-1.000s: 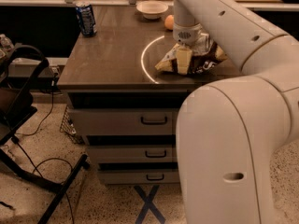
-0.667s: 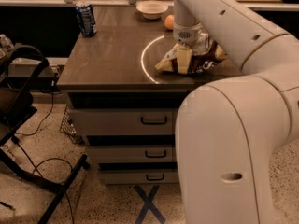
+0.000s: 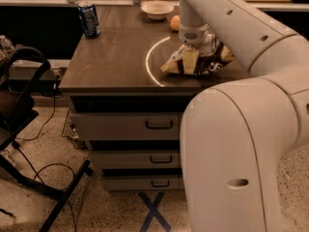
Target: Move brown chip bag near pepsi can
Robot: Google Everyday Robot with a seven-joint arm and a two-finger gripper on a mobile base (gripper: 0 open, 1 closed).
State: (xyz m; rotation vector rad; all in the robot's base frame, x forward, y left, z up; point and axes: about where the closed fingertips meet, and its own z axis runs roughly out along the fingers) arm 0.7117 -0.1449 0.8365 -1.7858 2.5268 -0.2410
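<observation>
The brown chip bag [image 3: 212, 61] lies crumpled at the right side of the dark tabletop [image 3: 120, 57], its yellow end pointing left. My gripper [image 3: 190, 62] comes straight down from the arm onto the bag's left half, and its cream fingers [image 3: 189, 61] are closed on the foil. The pepsi can [image 3: 89, 19], dark blue with a silver rim, stands upright at the table's far left corner, well away from the bag.
A white bowl [image 3: 157, 8] and an orange fruit [image 3: 175, 22] sit at the back of the table. My arm's large white body [image 3: 231, 149] fills the right foreground. Drawers [image 3: 130, 124] are below the top. A black stand and cables [image 3: 29, 144] are on the floor at left.
</observation>
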